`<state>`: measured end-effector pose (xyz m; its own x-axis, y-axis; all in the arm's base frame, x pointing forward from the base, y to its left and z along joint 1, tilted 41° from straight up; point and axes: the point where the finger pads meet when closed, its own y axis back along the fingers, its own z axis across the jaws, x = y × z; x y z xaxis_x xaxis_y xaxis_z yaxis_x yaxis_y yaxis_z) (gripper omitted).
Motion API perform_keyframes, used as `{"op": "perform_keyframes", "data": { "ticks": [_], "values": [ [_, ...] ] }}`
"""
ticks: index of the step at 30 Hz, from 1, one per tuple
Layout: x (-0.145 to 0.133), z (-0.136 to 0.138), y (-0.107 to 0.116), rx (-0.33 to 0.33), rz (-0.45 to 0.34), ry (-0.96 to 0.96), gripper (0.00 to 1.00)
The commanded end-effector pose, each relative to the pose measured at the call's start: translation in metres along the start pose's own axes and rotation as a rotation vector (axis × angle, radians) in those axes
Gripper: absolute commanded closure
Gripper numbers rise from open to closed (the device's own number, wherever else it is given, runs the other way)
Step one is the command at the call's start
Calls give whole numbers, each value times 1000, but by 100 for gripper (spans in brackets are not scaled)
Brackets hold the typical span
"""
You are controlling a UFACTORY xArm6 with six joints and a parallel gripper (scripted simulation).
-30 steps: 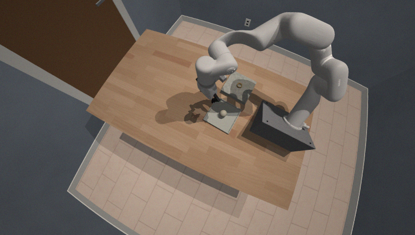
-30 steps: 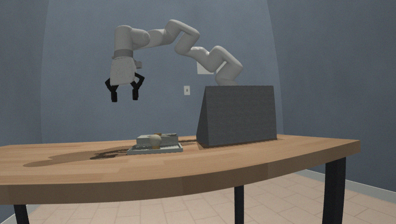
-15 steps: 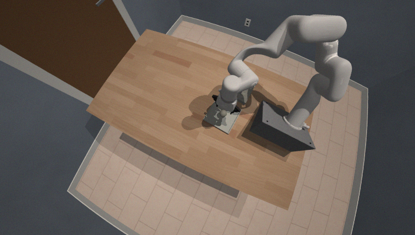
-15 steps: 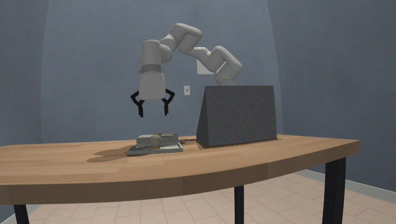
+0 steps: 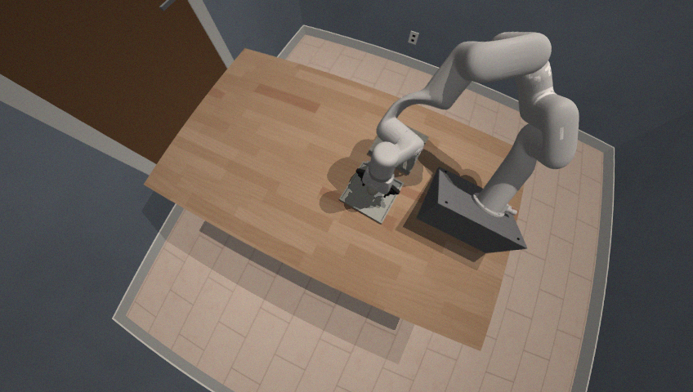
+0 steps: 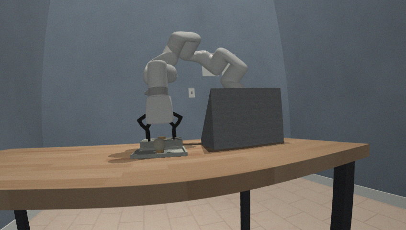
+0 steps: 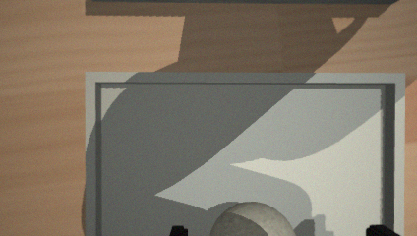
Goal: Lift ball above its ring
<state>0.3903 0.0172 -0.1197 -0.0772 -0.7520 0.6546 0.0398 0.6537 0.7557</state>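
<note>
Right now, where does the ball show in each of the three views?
Top: not visible; the wrist covers it above the grey tray.
Exterior: ball on the tray, below the open gripper.
Wrist: ball at bottom centre.
Shared landmark: the grey tray.

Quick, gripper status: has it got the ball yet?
Gripper: open wide, holding nothing; its fingers stand on either side above the ball, which sits on its tray.
</note>
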Motion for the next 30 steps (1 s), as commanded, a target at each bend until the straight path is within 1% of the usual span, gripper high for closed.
{"op": "perform_keyframes", "data": {
  "ticks": [1,10,11,25,27,30],
  "values": [
    [-3,-10,-22,18,-3,-6,0],
    [-3,-10,-22,18,-3,-6,0],
    [-3,-10,-22,18,-3,-6,100],
    [-3,-10,-20,19,-2,-6,100],
    [-3,-10,-6,19,-2,-7,100],
    [-3,-10,30,19,-2,-7,100]
  ]
}}
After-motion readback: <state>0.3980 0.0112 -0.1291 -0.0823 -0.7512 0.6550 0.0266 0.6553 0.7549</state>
